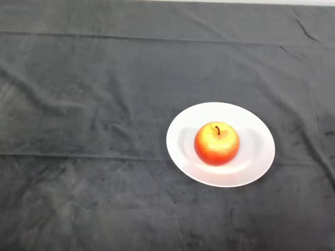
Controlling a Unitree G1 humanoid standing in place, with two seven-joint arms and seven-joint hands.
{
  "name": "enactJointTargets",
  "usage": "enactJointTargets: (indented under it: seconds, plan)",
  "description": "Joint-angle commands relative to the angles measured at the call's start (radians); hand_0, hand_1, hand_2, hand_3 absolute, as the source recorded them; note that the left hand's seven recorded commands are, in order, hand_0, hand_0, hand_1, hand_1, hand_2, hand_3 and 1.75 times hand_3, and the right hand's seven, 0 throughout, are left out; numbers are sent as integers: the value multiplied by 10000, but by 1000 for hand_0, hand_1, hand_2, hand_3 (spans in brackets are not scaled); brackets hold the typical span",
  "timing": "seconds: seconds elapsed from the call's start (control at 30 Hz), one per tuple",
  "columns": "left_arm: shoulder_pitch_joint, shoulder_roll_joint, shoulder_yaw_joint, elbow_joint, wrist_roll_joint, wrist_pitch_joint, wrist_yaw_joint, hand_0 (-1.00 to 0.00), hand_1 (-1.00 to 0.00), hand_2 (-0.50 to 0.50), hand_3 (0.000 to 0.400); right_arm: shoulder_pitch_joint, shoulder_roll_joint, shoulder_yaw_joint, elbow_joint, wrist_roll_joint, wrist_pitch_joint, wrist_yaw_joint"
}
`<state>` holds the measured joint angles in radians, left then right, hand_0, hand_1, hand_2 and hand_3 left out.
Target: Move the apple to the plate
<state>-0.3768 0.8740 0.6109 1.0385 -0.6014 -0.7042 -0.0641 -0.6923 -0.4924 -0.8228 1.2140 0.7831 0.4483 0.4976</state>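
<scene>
A red and yellow apple (216,143) stands upright, stem up, in the middle of a white plate (256,157). The plate lies on the dark cloth right of the view's centre.
The dark grey cloth (94,130) covers the whole table, with creases running across it and a fold at the far right. A pale strip of the table's far edge (235,2) shows along the top.
</scene>
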Motion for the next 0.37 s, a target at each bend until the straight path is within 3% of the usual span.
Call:
enactJointTargets:
  seconds: [0.03,0.37]
  plan:
    - [-397,217,434,531,279,61,-129,0,0,0,0,-437,-369,-162,-60,250,-24,21]
    - [-460,200,530,564,405,62,-187,0,0,0,0,-439,-370,-163,-56,249,-24,23]
